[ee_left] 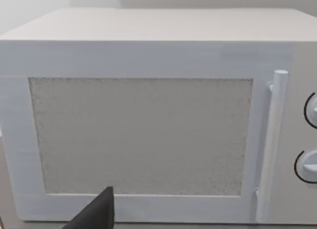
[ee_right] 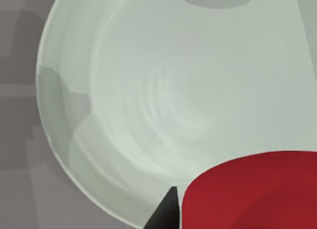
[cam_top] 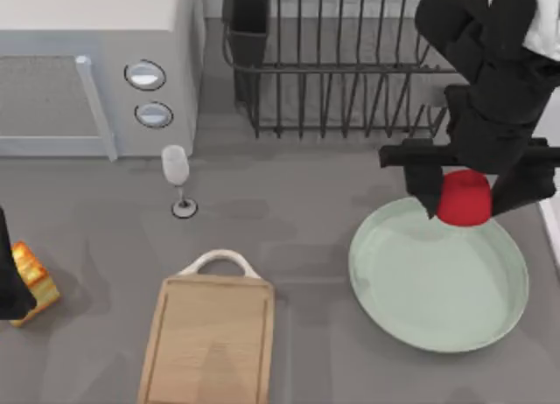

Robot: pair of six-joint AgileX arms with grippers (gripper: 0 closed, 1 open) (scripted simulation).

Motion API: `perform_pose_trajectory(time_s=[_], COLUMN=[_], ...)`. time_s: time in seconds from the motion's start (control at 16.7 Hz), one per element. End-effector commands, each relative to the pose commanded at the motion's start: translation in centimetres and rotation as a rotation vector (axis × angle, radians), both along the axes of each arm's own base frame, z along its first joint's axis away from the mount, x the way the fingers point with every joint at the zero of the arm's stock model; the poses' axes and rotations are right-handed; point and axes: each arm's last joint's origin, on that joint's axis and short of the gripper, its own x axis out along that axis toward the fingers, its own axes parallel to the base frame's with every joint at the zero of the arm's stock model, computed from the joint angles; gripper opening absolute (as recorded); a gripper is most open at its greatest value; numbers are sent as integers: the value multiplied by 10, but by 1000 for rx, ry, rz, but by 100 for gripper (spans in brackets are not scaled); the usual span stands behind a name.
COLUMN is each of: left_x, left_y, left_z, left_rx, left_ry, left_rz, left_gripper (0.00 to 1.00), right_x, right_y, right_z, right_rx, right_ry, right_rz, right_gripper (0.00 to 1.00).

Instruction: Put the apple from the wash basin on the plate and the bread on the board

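Holding the small bright red apple (cam_top: 463, 197) in my right gripper (cam_top: 464, 198), fingers clamped, above the round mint-green plate's (cam_top: 411, 308) twelve o'clock rim. Golden-crusted bread chunk (cam_top: 33, 277) sits at the light wooden board's (cam_top: 210, 338) nine o'clock, my left gripper (cam_top: 10, 282) near it, finger state unclear.

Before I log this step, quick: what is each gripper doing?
Left gripper: at the table's left edge by the bread; cannot be told.
Right gripper: shut on the apple, over the plate.
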Motion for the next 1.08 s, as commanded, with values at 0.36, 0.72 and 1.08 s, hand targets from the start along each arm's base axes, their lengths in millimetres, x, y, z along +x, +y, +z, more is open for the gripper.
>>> perform_pose_trajectory(time_s=[0.36,0.72,1.08], left_x=[0,0,0], left_y=[0,0,0], left_z=[0,0,0], left_rx=[0,0,0], left_ry=[0,0,0], left_rz=[0,0,0], left_gripper=[100,100,100], right_x=[-1,-1,-1], right_y=[2,2,2], right_z=[-1,-1,-1], right_rx=[-2,-2,-2], right_ry=[3,3,3], right_rz=[5,5,5], right_gripper=[8,53,98])
